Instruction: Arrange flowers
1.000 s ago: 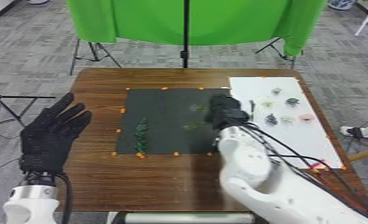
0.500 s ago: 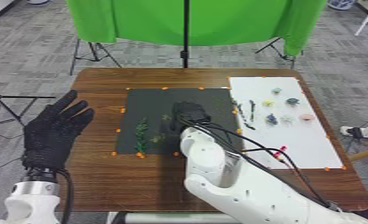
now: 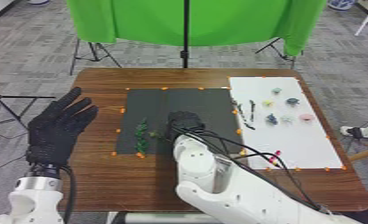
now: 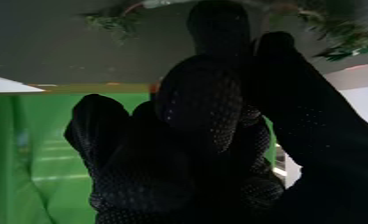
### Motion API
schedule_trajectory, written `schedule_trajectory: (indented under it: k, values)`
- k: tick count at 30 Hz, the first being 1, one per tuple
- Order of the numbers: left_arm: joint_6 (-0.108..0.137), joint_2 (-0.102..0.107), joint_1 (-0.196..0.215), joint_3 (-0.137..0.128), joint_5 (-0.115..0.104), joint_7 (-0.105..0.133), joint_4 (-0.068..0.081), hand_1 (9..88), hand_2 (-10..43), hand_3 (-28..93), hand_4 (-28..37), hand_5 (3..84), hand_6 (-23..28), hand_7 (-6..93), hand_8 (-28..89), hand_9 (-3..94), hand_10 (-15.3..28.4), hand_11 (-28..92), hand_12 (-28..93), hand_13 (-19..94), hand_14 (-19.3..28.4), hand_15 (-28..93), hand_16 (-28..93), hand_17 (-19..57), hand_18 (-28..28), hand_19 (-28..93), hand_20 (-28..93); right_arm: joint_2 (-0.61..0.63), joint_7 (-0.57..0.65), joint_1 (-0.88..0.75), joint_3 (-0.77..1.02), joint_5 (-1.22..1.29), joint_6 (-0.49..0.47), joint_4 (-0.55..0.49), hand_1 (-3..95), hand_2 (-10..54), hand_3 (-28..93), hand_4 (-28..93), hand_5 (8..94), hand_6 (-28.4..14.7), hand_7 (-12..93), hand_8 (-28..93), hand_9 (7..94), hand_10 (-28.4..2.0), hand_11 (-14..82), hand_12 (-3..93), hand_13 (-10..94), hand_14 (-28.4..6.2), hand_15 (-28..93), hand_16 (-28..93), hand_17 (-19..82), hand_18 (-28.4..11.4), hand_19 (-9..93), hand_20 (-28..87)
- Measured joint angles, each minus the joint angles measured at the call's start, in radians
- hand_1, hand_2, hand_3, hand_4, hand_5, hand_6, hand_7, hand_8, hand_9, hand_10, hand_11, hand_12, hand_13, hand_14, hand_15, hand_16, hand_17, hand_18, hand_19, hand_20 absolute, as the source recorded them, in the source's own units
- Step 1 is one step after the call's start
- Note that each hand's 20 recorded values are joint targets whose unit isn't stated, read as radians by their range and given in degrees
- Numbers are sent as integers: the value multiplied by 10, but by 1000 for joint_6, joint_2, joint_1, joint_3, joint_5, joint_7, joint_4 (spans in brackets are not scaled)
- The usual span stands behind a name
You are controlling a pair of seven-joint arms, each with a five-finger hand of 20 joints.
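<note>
Now Close to the Leafy Branch, a Second Piece of Greenery Is Held

By the curled fingers (image 4: pixel 203 102) of the black-gloved right hand (image 3: pixel 184 121), a feathery green sprig (image 3: pixel 154 134) appears to be gripped by its stem, low over the dark grey mat (image 3: pixel 167 99). Just beside it, a long, dark-green leafy branch (image 3: pixel 141 137) is laid near the mat's left edge. Since the earlier frames, the sprig has been carried leftward from the white sheet's side. A place by the branch seems intended, so the arrangement is judged to be at an early stage, with release likely to come next; the branch could be nudged if the hand is lowered carelessly.

Farther out, small pastel flower heads (image 3: pixel 271 119) and thin dark stems (image 3: pixel 251 108) are kept on the white paper sheet (image 3: pixel 300 142), all on the brown wooden counter (image 3: pixel 100 182). The black-gloved left hand (image 3: pixel 56 132) is held at the far left, fingers straight.

By the head view the layout is given; by the right wrist view, needle-like tufts are revealed on both sides of the gripping fingers.
</note>
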Motion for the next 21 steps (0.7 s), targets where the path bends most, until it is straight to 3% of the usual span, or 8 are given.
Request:
schedule_trajectory:
  k: [10,21]
  values:
    - [-2,1,-8,7,1,-8,4,242,64,804,-234,424,118,121,-88,383,215,266,109,286,284,529,-97,-80,260,579,141,-11,6,-10,-2,5,-40,0,370,-58,718,-242,937,6,314,-162,937,-107,551,135,888,-109,775,205,488,-284,932,603]
    - [-2,2,5,8,1,-6,3,242,64,803,-234,425,118,120,-88,383,215,267,109,285,284,529,-97,-80,261,580,141,6,8,13,-18,-62,20,9,341,-67,701,-245,937,1,305,-148,937,-106,555,143,875,-105,794,202,485,-284,932,610]
